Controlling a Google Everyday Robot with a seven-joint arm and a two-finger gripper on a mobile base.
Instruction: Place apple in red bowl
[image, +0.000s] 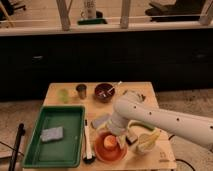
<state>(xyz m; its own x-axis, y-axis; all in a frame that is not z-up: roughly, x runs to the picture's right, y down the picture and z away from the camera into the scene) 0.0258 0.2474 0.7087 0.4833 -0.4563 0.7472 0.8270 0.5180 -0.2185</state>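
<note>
Apple: you see it sitting inside the bowl, just behind the bowl's middle, orange with a paler patch
Bowl: the wide orange-red one, at the front edge of the worktop, just right of the tray
Hand: at the end of the white arm, low over the back rim of the bowl, right above and beside the apple; it is apart; you cannot tell whether it touches the apple
Arm: white, coming in from the right edge and reaching across the front right part of the worktop
Worktop: pale wood, square, everything else stands on it
Tray: green, taking up the front left corner, with a grey sponge lying in its left half
Brush: a long dark-headed tool lying between the tray and the bowl, running front to back
Green cup: near the back left corner
Metal cup: just right of the green cup, along the back edge
Dark bowl: smaller, maroon, at the middle of the back edge, with a utensil leaning out of it to the right
Yellow thing: pale, at the front right, just right of the bowl and partly under the arm; what it is you cannot tell
</note>
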